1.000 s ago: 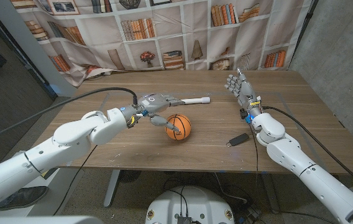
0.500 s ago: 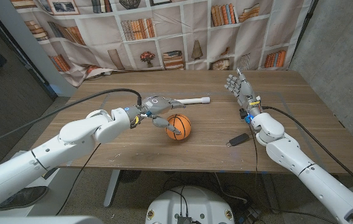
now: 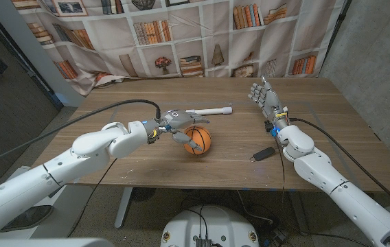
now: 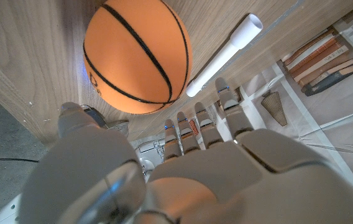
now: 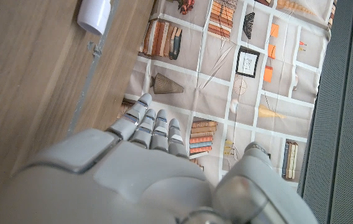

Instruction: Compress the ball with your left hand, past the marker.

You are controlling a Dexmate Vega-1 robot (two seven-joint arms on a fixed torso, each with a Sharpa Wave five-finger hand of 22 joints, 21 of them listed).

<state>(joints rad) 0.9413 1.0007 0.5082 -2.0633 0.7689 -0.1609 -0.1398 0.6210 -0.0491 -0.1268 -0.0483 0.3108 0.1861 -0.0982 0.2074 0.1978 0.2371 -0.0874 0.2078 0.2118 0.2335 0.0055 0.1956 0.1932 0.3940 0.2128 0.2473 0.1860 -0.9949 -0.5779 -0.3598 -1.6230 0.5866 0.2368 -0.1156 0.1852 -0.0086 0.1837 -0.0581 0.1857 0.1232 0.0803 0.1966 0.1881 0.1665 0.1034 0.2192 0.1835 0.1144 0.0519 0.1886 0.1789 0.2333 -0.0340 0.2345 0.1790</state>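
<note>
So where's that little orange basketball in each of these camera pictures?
Head view: the ball sits mid-table, just beside the left hand.
Left wrist view: the ball is above the fingers.
Right wrist view: not in it.
Shared landmark: the white marker, also at.

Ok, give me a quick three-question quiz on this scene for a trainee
1. True or false: the left hand is already gripping the ball.
2. Which lies nearest the right hand? A) the ball B) the white marker C) the small black object
3. Fill in: the marker lies on the ball's ____ side, toward the bookshelf backdrop.

Key
1. False: its fingers are spread over and beside the ball, not closed on it.
2. C
3. far
</note>
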